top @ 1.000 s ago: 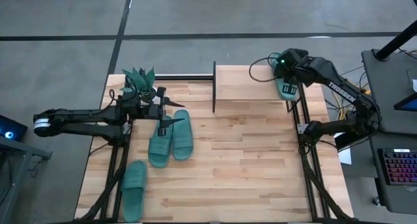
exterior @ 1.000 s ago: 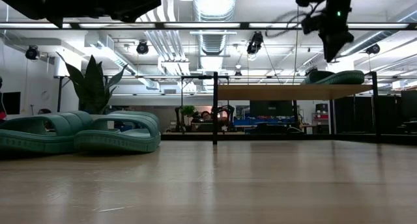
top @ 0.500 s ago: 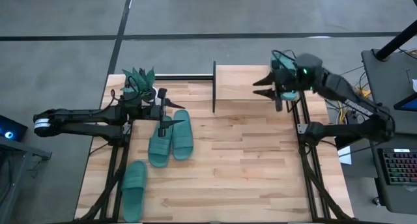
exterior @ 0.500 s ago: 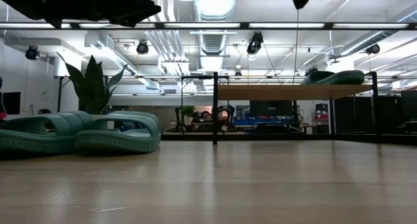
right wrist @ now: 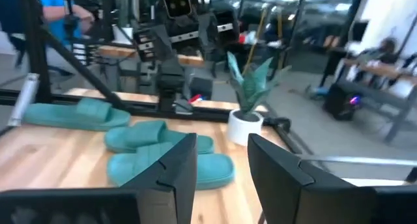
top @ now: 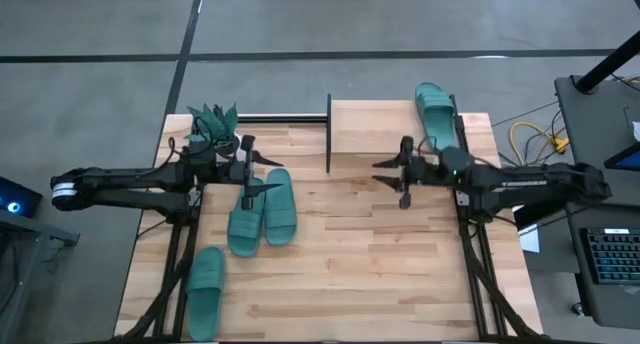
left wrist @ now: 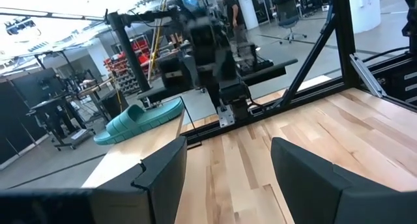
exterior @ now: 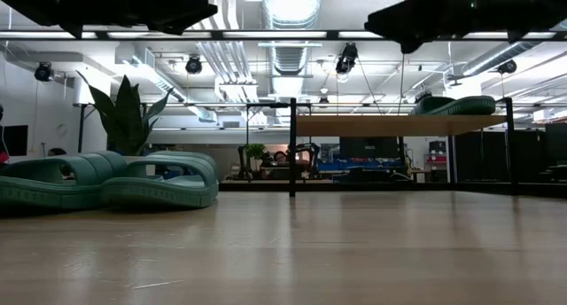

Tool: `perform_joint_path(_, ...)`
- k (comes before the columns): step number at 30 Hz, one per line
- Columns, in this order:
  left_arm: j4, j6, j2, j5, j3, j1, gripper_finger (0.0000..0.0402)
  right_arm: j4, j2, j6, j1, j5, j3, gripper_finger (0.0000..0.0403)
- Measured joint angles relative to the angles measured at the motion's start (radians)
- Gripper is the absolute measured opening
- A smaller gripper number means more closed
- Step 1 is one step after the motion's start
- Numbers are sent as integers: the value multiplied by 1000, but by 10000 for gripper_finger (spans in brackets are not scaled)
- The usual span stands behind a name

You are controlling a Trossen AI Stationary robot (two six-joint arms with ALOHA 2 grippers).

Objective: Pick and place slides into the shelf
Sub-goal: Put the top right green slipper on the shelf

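Observation:
One teal slide point(top: 435, 114) lies sole-down on the right end of the shelf's top board point(top: 380, 129), its far end past the board's far edge; the left wrist view shows this slide point(left wrist: 140, 120) too. Two slides point(top: 262, 212) lie side by side on the table at the left, and a third point(top: 205, 287) lies near the front left. My left gripper point(top: 268, 173) hovers open above the pair, pointing toward the table's right. My right gripper point(top: 380, 173) hangs open in front of the shelf, pointing level toward the table's left with nothing between its fingers point(right wrist: 172, 172).
A spiky green plant in a white pot point(top: 214, 124) stands at the far left corner, just behind the left gripper. The shelf's black post point(top: 329, 134) and rail run along the far edge. Bare wood point(top: 350, 254) spreads across the table's middle and front.
My right gripper has swung away from the slide on the shelf: it moved toward the table's near edge and left, and tipped from pointing down to level, facing left. The slide stays on the shelf board.

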Motion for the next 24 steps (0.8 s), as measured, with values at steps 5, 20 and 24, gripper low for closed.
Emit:
perform_joint_path(5,0,-11,-14,-4,5,0,209,74,46,-95,89,27,-27,128)
perform_joint_path(20,-616,-218,82,-73,294,1,208,96,118,-192,114,29,3,128)
perform_joint_path(24,-809,-317,157,-70,399,1,208,91,121,-206,114,29,1,128)
